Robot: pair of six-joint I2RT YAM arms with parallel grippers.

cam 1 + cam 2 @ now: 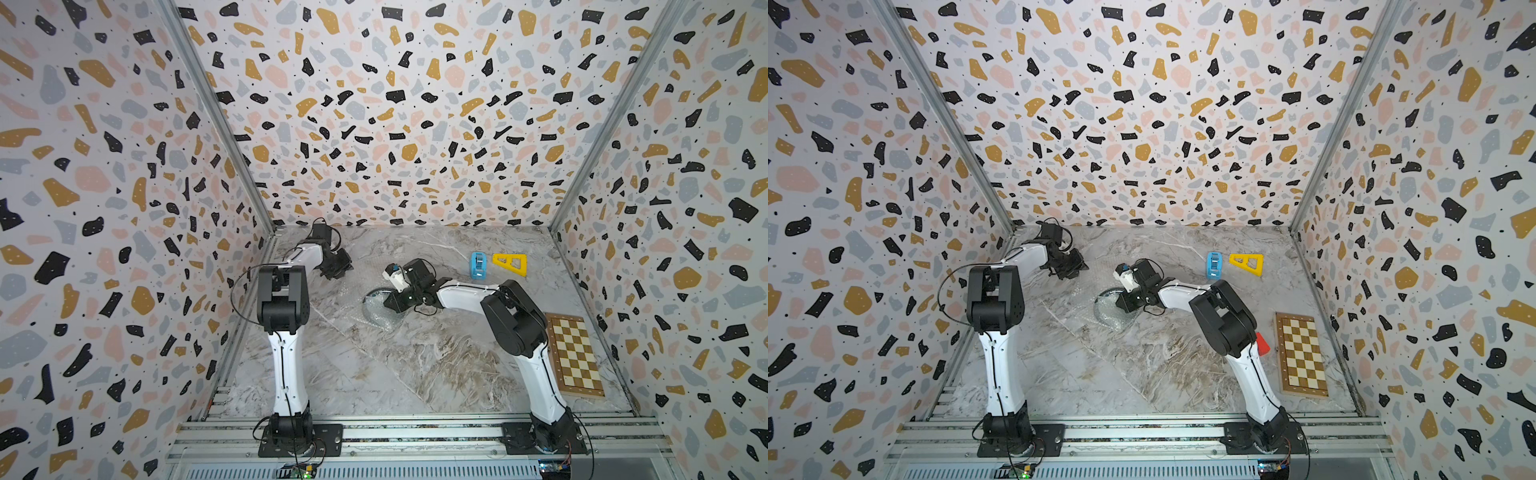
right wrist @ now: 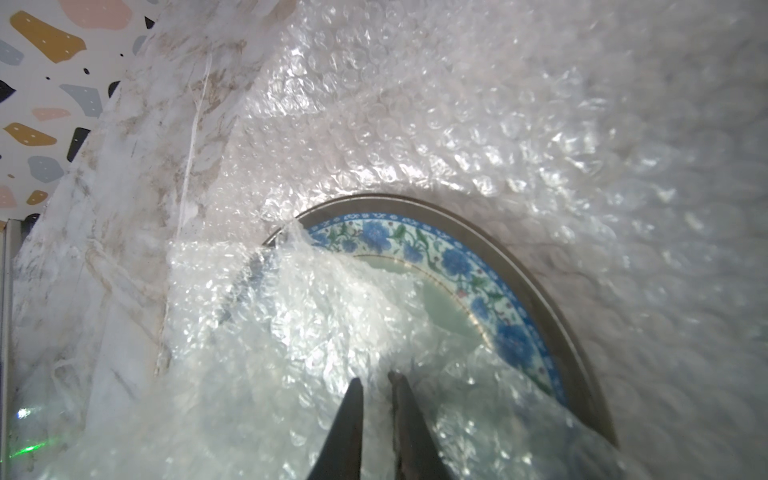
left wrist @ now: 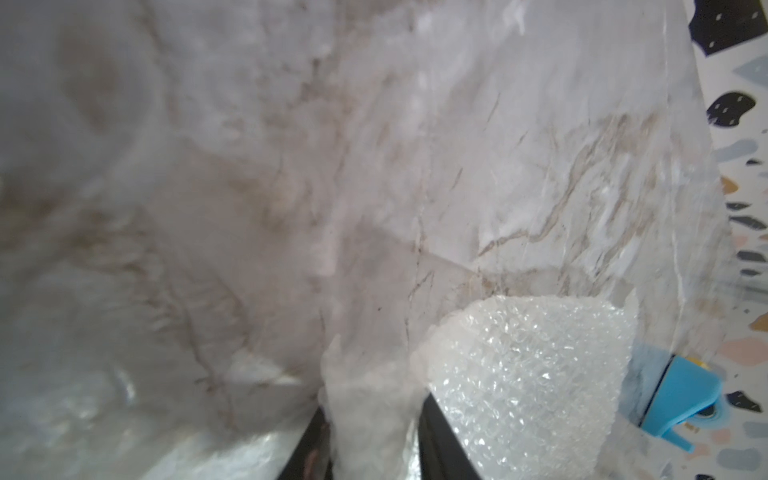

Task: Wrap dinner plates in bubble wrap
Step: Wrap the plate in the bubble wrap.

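The dinner plate [image 2: 453,262] lies flat mid-table, with a dark rim and a blue floral band round a pale green face. In both top views only an arc of the plate [image 1: 369,296] [image 1: 1103,294] shows beside the right arm. The clear bubble wrap [image 2: 415,124] lies under it, and a crumpled fold covers the plate's near half. My right gripper [image 2: 376,378] [image 1: 390,302] is shut on that fold above the plate. My left gripper [image 3: 374,405] [image 1: 341,267] is at the far left of the table and pinches a bunched edge of the bubble wrap [image 3: 528,365].
A blue tape dispenser [image 1: 478,265] [image 3: 681,395] and a yellow triangular piece [image 1: 511,262] stand at the back right. A chessboard [image 1: 575,357] lies along the right wall, with a small red object [image 1: 1261,344] beside it. The walls close in on three sides.
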